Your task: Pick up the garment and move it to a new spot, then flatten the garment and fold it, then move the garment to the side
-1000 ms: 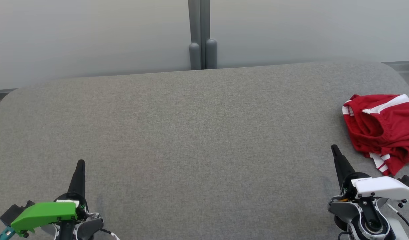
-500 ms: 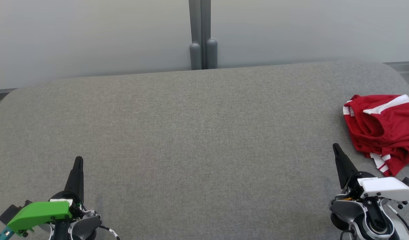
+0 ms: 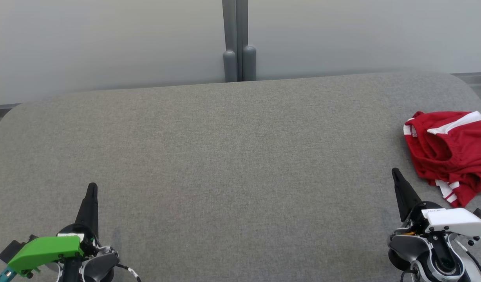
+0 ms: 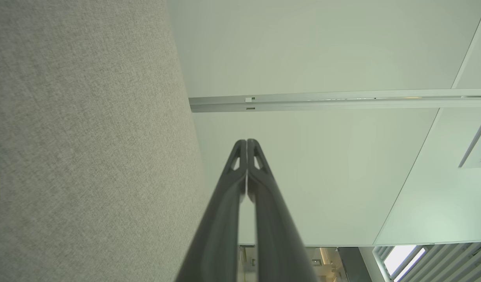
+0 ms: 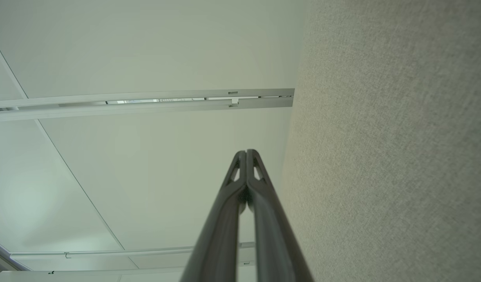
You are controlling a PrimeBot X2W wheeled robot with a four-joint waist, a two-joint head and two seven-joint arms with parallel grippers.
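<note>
At the far right of the grey fabric surface (image 3: 240,156), the red garment (image 3: 448,152) with white stripes lies crumpled in a heap, partly cut off by the head view's edge. Near its lower left corner but apart from it, the right gripper (image 3: 395,173) points up that view, its fingers pressed together and empty. Well apart at the lower left, the left gripper (image 3: 92,187) is likewise clenched on nothing above bare fabric, and both wrist views show the fingertips meeting.
</note>
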